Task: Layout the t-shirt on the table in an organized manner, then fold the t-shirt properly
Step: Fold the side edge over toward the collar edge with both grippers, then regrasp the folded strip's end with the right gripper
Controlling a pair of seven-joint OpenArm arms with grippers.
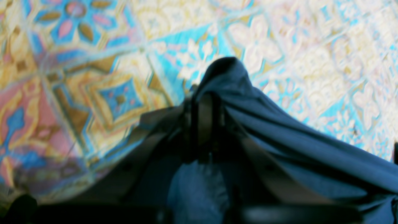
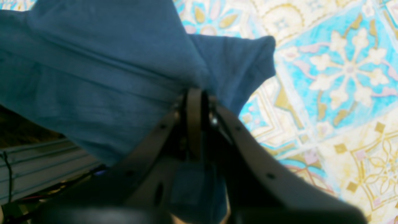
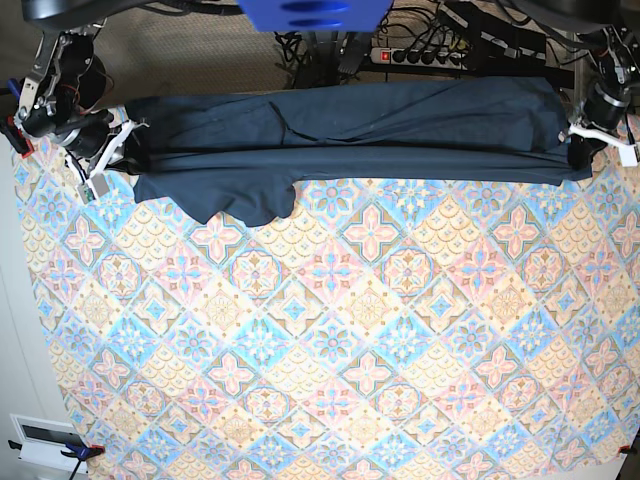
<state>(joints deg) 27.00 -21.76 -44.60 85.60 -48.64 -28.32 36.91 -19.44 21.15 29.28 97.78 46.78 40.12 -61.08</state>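
You have the t-shirt (image 3: 350, 130) stretched taut along the far edge of the tabletop (image 3: 330, 330), held at both ends so that it hangs as one long dark band, and that tension is what keeps the body flat and the folds running lengthwise. Your right hand (image 3: 112, 150), at the left of the base view, is clamped shut on the cloth at that end; its wrist view shows the jaws closed with navy fabric bunched between them and a short sleeve (image 2: 236, 62) spreading out beyond. Your left hand (image 3: 585, 135), at the far right, is likewise closed on the shirt, a peak of cloth poking up past its tips in its own blurred wrist view. A sleeve flap (image 3: 245, 200) droops from the band onto the patterned cloth near the left end, so the garment looks doubled over rather than laid open. This reads as the spreading step, with folding not begun. The whole near part of the tabletop lies bare of objects, so nothing there blocks a drag toward you. Behind the shirt, off the far edge, sit a power strip (image 3: 425, 55) and tangled cables (image 3: 470, 30), plus the blue mount (image 3: 315, 12) overhead; I judge those the only snag risk, should the cloth swing backward.
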